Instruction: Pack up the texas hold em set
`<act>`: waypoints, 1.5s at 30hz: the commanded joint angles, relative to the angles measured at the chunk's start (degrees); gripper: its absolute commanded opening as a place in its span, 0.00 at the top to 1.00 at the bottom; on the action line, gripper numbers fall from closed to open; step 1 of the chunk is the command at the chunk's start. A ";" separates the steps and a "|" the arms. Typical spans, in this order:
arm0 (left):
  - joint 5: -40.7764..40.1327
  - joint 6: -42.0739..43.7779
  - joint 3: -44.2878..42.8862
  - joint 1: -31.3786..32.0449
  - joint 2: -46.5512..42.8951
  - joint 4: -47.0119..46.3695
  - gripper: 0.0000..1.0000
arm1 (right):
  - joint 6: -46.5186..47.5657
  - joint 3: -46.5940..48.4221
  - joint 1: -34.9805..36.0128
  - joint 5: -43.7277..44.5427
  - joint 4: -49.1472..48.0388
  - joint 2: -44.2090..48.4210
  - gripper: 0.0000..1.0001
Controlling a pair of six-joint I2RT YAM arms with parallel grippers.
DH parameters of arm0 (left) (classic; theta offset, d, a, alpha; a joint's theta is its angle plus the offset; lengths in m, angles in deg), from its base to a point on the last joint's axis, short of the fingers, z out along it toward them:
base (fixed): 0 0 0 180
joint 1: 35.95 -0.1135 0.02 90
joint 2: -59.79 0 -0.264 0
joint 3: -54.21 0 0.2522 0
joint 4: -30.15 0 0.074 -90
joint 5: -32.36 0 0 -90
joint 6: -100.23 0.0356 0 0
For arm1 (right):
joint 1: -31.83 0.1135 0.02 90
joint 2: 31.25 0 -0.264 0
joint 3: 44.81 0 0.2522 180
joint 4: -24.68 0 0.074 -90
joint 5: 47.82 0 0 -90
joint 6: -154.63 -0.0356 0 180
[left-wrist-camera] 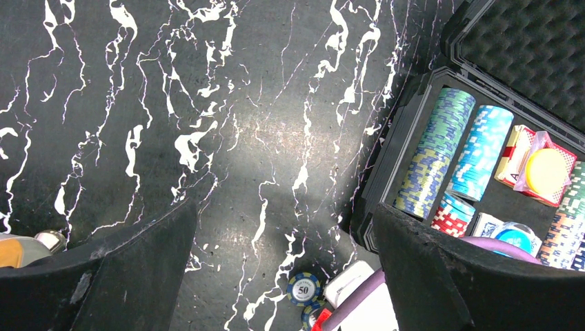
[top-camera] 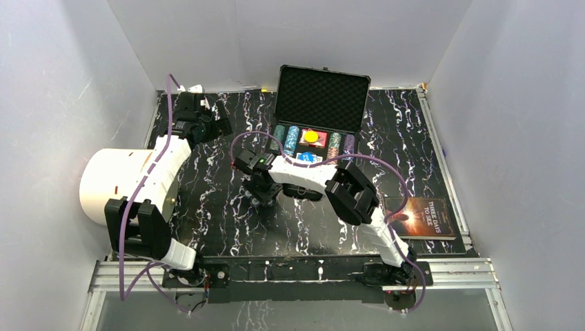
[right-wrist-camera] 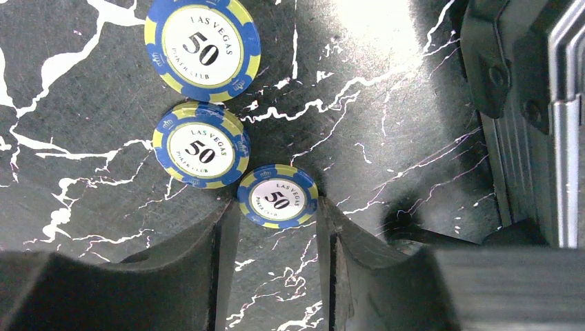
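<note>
- The black case (top-camera: pixel 321 96) stands open at the middle of the worktop's (top-camera: pixel 214 221) far edge, with its foam lid upright.
- Inside it, rows of chips (left-wrist-camera: pixel 434 152) lie on edge in their slots, beside a yellow disc (top-camera: pixel 312 136) and a blue deck (top-camera: pixel 308 158).
- Three blue "50" chips remain loose and flat on the worktop's middle, just in front of the case's left end: the nearest chip (right-wrist-camera: pixel 278 196), the middle chip (right-wrist-camera: pixel 201 146) and the far chip (right-wrist-camera: pixel 202 48).
- The right gripper (right-wrist-camera: pixel 276 207) is down at the nearest chip with a finger on either side of it. Whether they already pinch it I cannot tell.
- The left gripper (left-wrist-camera: pixel 284 210) hangs over bare worktop toward the far left corner, fingers wide apart and holding nothing.
- The step in hand looks like gathering the stray chips.
- The next move likely calls for a firm pinch on the thin edge, a lift, then a carry to a slot with room.
- A white cylinder (top-camera: pixel 117 183) sits at the left edge and a book (top-camera: pixel 424 217) near the right edge.
</note>
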 commanded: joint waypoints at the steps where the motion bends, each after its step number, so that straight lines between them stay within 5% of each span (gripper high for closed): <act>1: 0.79 0.22 -1.07 -0.35 -2.55 0.90 0.02 | -0.74 -1.35 -0.44 1.79 -1.16 -4.07 0.55; 15: -0.14 0.54 -2.13 -0.43 -2.01 1.36 0.02 | -1.30 -0.12 -0.38 1.56 -4.96 4.30 0.53; 45: -4.88 1.89 -4.73 -0.49 -1.15 2.75 0.02 | 1.01 2.36 0.71 -1.65 -7.06 6.59 0.49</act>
